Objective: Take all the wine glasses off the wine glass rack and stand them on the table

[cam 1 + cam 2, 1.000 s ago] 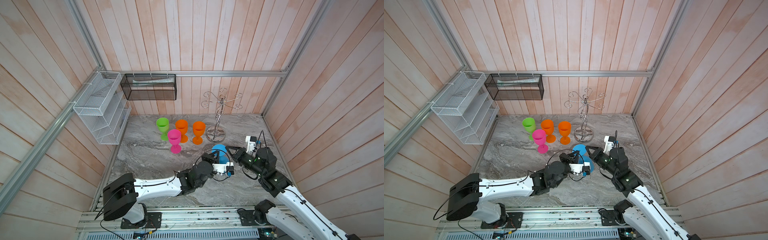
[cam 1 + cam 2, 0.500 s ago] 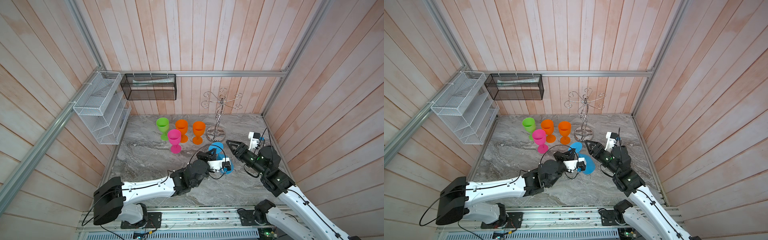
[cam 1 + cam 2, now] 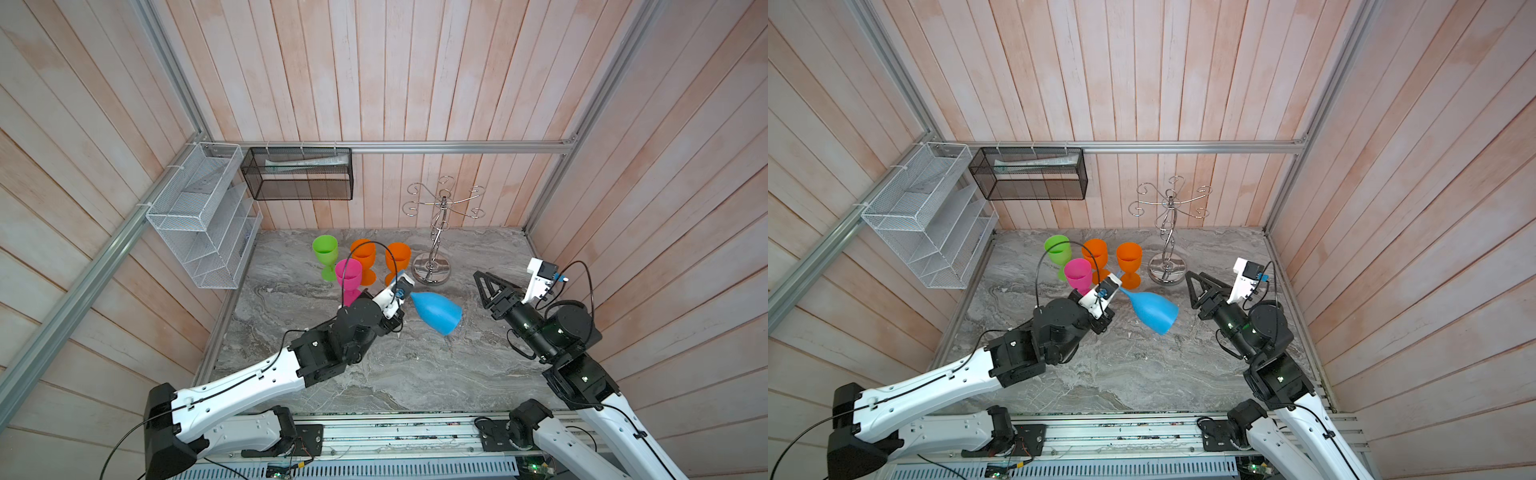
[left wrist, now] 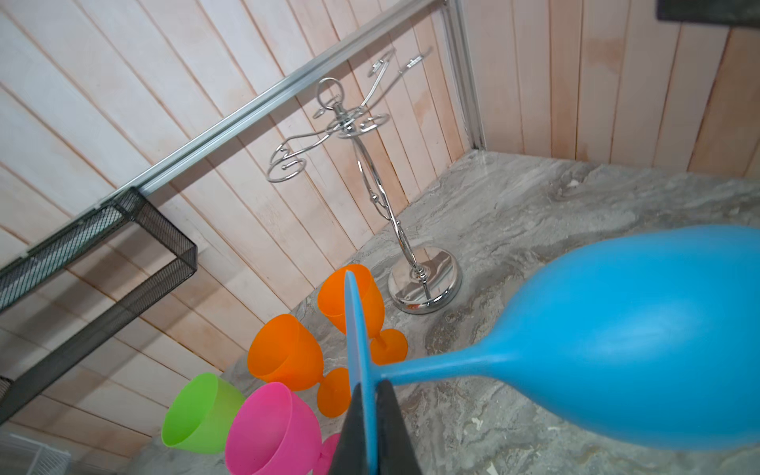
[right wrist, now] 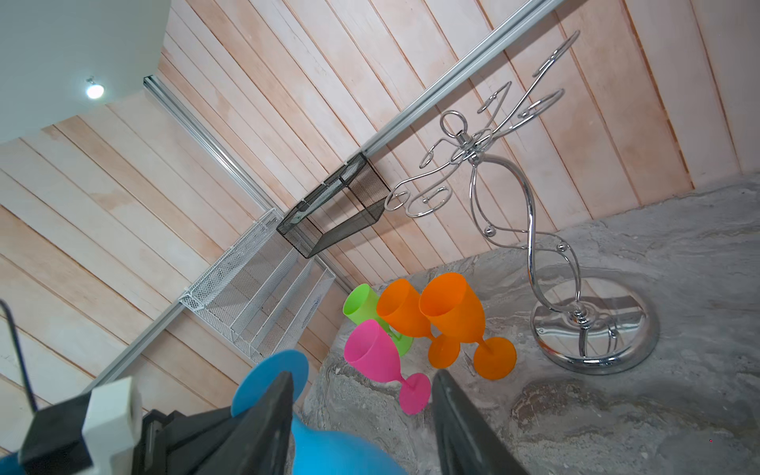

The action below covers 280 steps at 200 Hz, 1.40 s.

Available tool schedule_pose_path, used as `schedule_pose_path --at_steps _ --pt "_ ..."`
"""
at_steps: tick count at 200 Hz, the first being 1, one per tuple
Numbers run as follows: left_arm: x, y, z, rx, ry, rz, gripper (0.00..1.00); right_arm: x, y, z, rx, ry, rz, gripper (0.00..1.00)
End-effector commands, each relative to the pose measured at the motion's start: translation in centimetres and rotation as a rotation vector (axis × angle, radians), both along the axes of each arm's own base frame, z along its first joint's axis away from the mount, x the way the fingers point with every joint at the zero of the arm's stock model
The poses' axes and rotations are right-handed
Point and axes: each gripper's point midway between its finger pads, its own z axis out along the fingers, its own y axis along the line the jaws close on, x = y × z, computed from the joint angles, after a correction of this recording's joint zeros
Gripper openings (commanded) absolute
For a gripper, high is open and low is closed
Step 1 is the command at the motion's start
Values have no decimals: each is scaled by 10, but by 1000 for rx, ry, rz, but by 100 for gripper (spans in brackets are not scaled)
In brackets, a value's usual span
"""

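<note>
The blue wine glass hangs tilted on its side high above the marble table, right of the other glasses. My left gripper is shut on the thin disc of its foot, the bowl pointing away to the right. In both top views my right gripper stands open to the right of the bowl, apart from it. In the right wrist view its fingers frame only part of the blue bowl without touching. The chrome wine glass rack stands at the back with bare arms.
A green glass, a pink glass and two orange glasses stand upright left of the rack's base. A white mesh basket and a black mesh basket hang on the walls.
My right gripper has opened and drawn back to the right, away from the blue glass. The left gripper still holds the glass by its foot, bowl now tipped rightward.
</note>
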Motion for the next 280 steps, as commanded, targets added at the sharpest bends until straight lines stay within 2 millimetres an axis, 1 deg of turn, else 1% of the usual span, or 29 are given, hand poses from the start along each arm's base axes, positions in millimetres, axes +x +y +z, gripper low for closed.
schedule_pose_path --at_steps 1,17,19,22,44,63,93,121,139,178,198,209,229,244,254,259,260,280 --pt "-9 15 -2 -184 191 5 0 -6 12 5 -69 -73 66 54" --pt "-12 20 4 -255 250 3 0 -8 21 0 -85 -74 117 52" --pt "-6 26 4 -266 252 27 0 -9 22 0 -87 -77 125 51" --pt "-4 30 4 -275 260 40 0 -9 23 -1 -89 -78 133 51" --pt "-4 41 4 -355 328 55 0 -9 31 -10 -101 -59 167 50" --pt "-3 50 -1 -418 378 69 0 -11 41 -16 -109 -41 218 49" --pt "1 63 -10 -469 417 95 0 -18 62 -22 -126 -32 290 48" --pt "1 67 -9 -515 423 84 0 -20 78 -30 -143 -6 332 47" --pt "1 67 -9 -519 424 75 0 -21 88 -29 -130 -2 367 47" --pt "-2 66 -7 -525 417 52 0 -17 105 -31 -127 19 417 46" --pt "-3 66 -7 -528 416 43 0 -12 110 -34 -141 32 417 42" --pt "-5 67 -7 -528 414 39 0 -11 113 -33 -141 34 423 39" --pt "-7 68 -7 -528 410 35 0 -10 118 -30 -138 35 434 28" --pt "-8 69 -7 -530 407 33 0 -9 122 -28 -136 39 444 17" --pt "-8 70 -7 -532 404 33 0 -9 125 -28 -140 44 452 5" --pt "-8 70 -8 -531 404 33 0 -9 127 -28 -144 47 453 2" --pt "-8 70 -8 -531 403 32 0 -9 127 -28 -145 49 453 1" --pt "-8 73 -8 -530 397 44 0 -8 134 -27 -168 56 454 0"
